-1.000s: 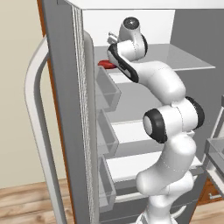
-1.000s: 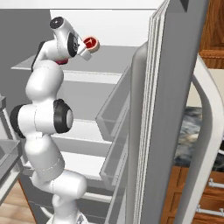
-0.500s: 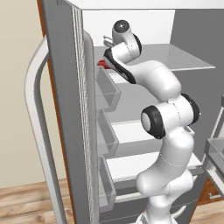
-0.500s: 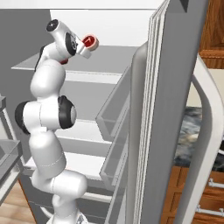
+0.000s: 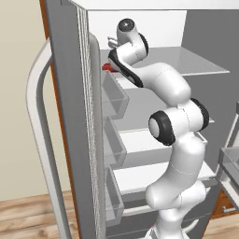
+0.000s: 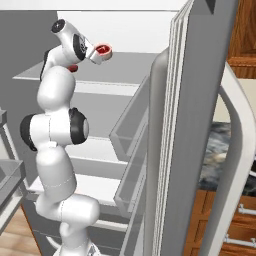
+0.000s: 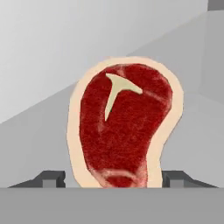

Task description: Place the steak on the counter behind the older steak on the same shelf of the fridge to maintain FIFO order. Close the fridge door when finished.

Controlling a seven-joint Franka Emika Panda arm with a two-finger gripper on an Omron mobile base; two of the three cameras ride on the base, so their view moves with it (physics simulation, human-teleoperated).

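At the top shelf (image 6: 125, 62) of the open fridge (image 5: 154, 28), the gripper (image 7: 114, 177) has the steak (image 7: 124, 127) between its fingertips (image 7: 52, 178), which stand apart on either side of the cut's lower edge; whether they grip it or have let go I cannot tell. The steak hangs near the white back wall, above the shelf, farther in than the older steak (image 6: 73, 68), a flat red piece nearer the shelf's front. It looks light, soft and a little slick, and the firmer tan fat rim is probably the best place to pinch.
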